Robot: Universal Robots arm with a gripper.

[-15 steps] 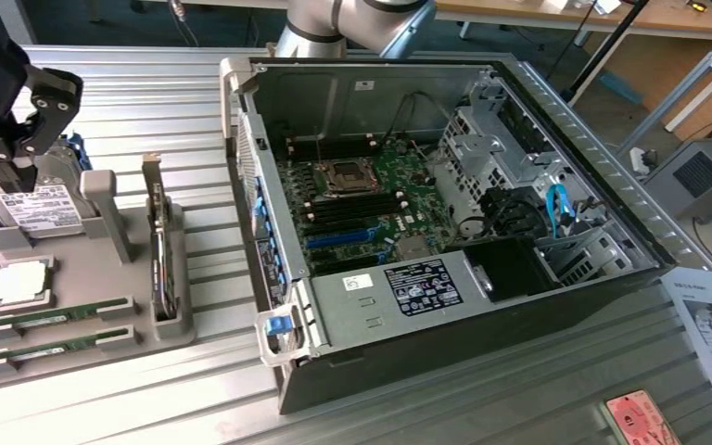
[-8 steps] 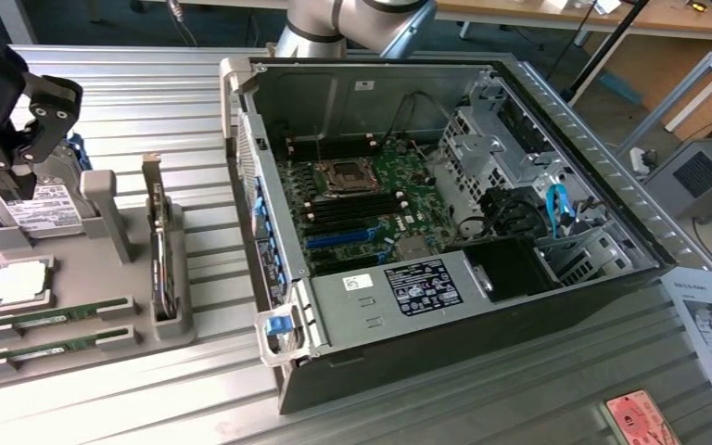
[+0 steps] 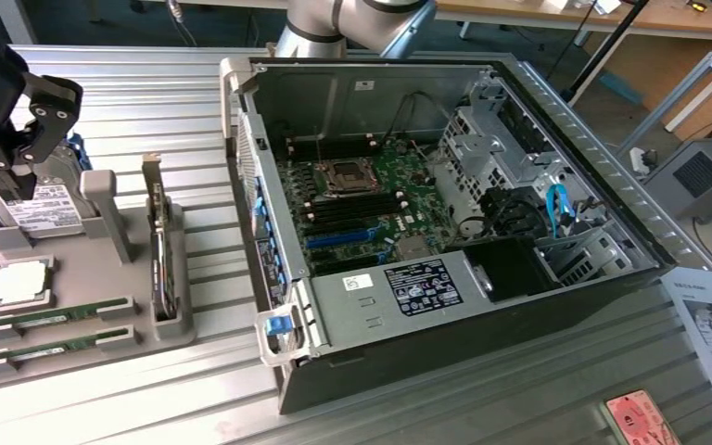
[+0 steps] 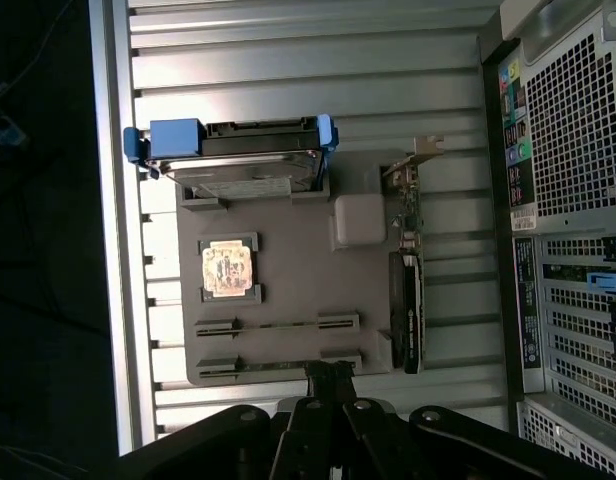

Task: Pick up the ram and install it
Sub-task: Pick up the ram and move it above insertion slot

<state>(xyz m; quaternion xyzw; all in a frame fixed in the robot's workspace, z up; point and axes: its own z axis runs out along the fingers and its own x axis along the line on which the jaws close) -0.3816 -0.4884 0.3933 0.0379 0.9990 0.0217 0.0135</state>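
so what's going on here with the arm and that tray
A robot arm's gripper, shut and empty, hangs above a grey tray beside an open computer case. Two ram sticks lie in the tray's slots, not yet picked up, next to a processor chip, a hard drive and a graphics card.

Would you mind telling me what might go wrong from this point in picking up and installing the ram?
1. The end effector is shut near the tray; lowered like that, it would likely press on a stick rather than straddle it.
2. The ram sticks lie close together beside the processor chip, so a slightly off grasp might disturb a neighbour.
3. The motherboard sits deep inside the case, near the drive cage; its walls could catch the arm.
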